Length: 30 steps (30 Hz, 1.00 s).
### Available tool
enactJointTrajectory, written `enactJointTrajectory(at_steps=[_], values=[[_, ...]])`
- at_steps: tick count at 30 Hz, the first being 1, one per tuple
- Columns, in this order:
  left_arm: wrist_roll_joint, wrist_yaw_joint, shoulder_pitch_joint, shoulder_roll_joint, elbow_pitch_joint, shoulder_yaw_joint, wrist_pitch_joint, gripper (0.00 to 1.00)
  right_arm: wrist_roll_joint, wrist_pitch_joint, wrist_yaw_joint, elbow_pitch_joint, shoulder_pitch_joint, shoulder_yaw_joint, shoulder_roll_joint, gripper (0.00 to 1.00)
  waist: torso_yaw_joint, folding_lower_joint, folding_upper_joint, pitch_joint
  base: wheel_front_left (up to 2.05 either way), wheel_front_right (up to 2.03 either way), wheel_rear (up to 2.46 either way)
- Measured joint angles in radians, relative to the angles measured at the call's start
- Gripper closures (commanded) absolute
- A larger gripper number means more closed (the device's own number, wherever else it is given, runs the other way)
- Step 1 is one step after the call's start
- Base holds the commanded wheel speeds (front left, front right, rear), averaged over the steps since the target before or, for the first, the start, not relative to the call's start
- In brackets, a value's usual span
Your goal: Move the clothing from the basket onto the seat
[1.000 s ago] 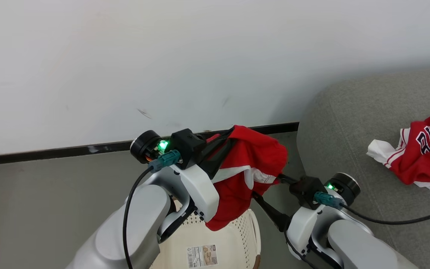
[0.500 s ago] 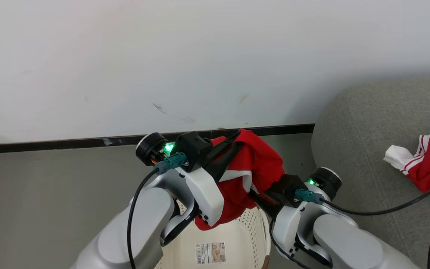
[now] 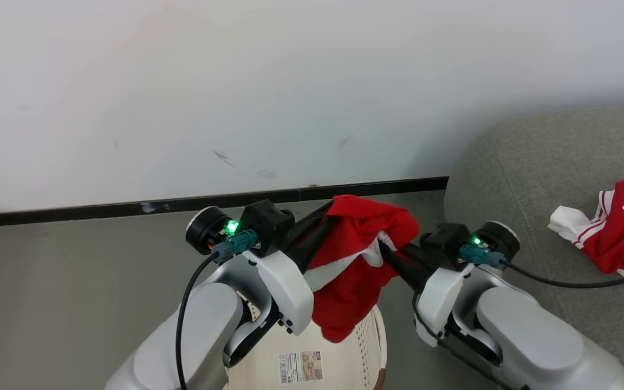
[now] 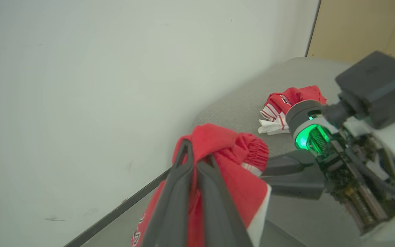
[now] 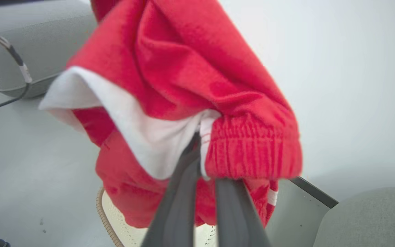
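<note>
Above the basket (image 3: 379, 336): one red garment (image 3: 355, 260), slung between left claw (image 3: 327, 219) and right claw (image 3: 385, 246), both clamped on it. The seat (image 3: 534, 179) lies rightward, right arm nearer; second garment (image 3: 623, 227) lies there.

lighting's bright, soft and even, no glare off the plain white wall (image 3: 290, 81), only a faint shadow on it beside the big grey woven-fabric sofa (image 3: 539, 162). head view is sharp. right wrist view has the soft red and white garment (image 5: 183, 68) smeared and out of focus, left wrist view softens toward its right edge
</note>
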State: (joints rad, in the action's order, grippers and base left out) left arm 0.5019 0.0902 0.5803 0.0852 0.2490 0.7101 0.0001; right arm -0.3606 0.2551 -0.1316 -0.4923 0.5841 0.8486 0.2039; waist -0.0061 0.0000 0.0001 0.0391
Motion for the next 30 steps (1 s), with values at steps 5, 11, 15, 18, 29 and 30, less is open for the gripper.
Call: enactJointTrajectory(at_steps=[5, 11, 15, 18, 29, 30], values=[[0.000, -0.009, -0.005, 0.001, 0.009, -0.015, -0.007, 0.61, 0.000, 0.000, 0.000, 0.036, -0.001, -0.080, 0.044, 1.00, -0.017, 0.0000, 0.0000, 0.000, 0.00, 0.00, 0.00], [0.008, -0.008, -0.019, -0.005, 0.025, -0.007, -0.020, 0.00, 0.006, 0.000, 0.000, 0.087, -0.006, -0.200, 0.108, 1.00, -0.044, 0.0000, 0.0000, -0.001, 0.00, 0.00, 0.00], [0.008, -0.007, -0.019, -0.012, 0.032, 0.006, -0.029, 0.00, 0.036, 0.000, 0.000, 0.143, -0.008, -0.297, 0.142, 1.00, -0.066, 0.0000, 0.0000, -0.003, 0.00, 0.00, 0.00], [0.009, -0.007, -0.020, -0.016, 0.036, 0.013, -0.038, 0.00, 0.052, 0.000, 0.000, 0.172, -0.014, -0.341, 0.161, 1.00, -0.078, 0.0000, 0.0000, -0.005, 0.00, 0.00, 0.00], [0.026, 0.002, -0.037, -0.023, 0.047, 0.043, -0.073, 0.00, 0.117, 0.000, 0.000, 0.271, -0.140, -0.519, 0.230, 1.00, -0.157, 0.0000, 0.0000, -0.017, 0.00, 0.00, 0.00], [0.026, 0.002, -0.043, -0.023, 0.051, 0.049, -0.074, 0.00, 0.125, 0.000, 0.000, 0.287, -0.164, -0.544, 0.237, 1.00, -0.173, 0.0000, 0.0000, -0.020, 0.00, 0.00, 0.00]])
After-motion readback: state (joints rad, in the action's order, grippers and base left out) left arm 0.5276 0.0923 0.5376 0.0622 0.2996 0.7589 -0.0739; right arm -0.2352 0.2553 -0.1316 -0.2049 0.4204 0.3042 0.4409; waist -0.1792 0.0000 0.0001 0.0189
